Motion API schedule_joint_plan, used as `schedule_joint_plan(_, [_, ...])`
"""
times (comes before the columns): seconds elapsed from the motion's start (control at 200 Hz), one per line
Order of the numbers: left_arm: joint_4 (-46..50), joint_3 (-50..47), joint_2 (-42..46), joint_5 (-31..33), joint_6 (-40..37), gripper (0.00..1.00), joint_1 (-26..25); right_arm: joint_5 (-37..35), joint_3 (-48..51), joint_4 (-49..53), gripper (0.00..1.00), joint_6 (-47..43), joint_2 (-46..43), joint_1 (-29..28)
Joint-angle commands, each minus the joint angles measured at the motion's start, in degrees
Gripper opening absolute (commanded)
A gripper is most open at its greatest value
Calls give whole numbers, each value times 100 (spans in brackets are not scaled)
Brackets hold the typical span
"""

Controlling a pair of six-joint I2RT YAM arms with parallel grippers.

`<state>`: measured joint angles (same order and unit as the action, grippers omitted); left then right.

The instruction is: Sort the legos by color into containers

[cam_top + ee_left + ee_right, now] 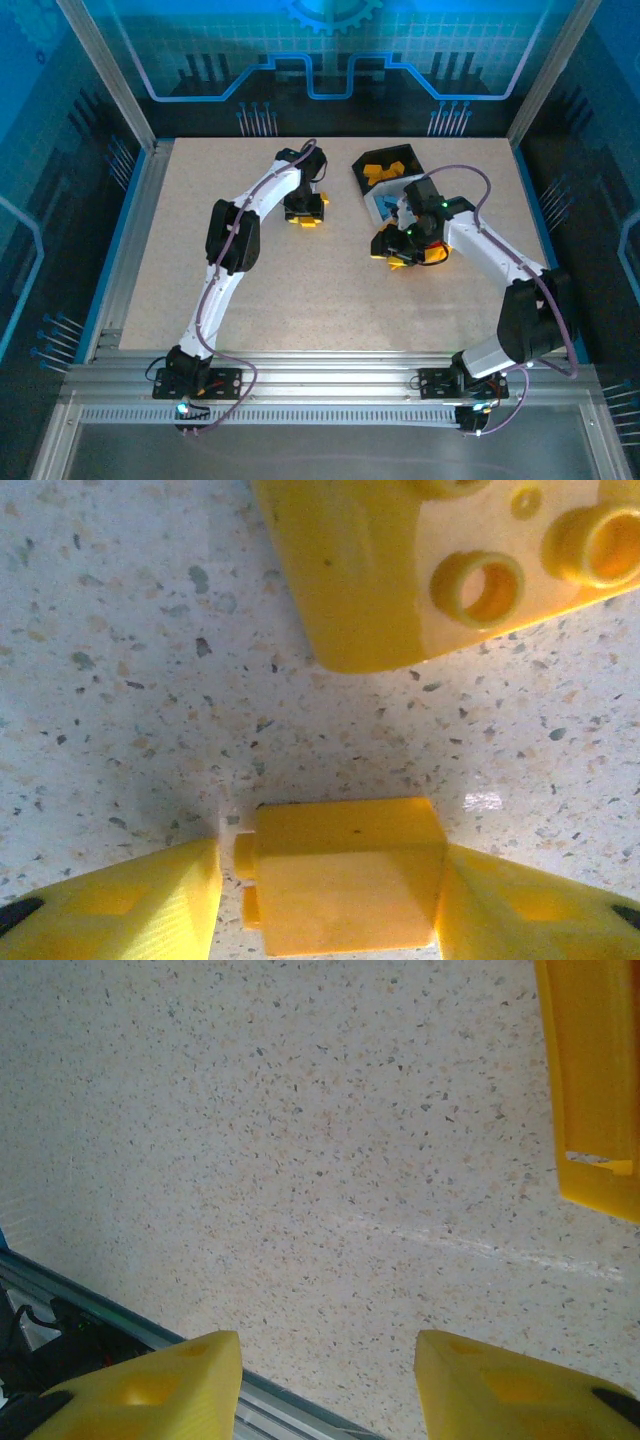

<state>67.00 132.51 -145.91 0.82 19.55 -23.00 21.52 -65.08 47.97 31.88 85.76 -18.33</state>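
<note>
In the left wrist view a small yellow lego (345, 875) lies on the table between the fingers of my left gripper (330, 850). The right finger touches the lego, while a thin strip of table shows between the left finger and its studs. The lego rests on the table. A larger yellow lego (450, 570) lies just beyond. From above, the left gripper (305, 213) is at mid-table. My right gripper (400, 247) hangs open and empty over bare table (330, 1210), beside the yellow container (595, 1080). The black container (388, 165) holds yellow legos.
A translucent white container (383, 205) with blue inside stands just in front of the black one, close to the right arm. The table's near edge and metal rail (280, 1400) show under the right gripper. Open tabletop spreads across the left and front.
</note>
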Motion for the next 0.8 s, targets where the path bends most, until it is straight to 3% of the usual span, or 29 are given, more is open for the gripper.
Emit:
schedule_joint_plan(0.0, [-257, -186, -128, -504, 119, 56, -200, 121, -119, 54, 50, -49, 38, 2])
schedule_joint_plan(0.27, [-250, -241, -44, -529, 119, 44, -201, 119, 77, -46, 50, 19, -136, -4])
schedule_joint_plan(0.41, [-302, -462, 112, -689, 236, 43, -191, 121, 79, -69, 50, 31, -171, 0])
schedule_joint_plan(0.795, [-1393, -2110, 1461, -1916, 1340, 44, 34, 486, -736, -135, 50, 120, 558, -1])
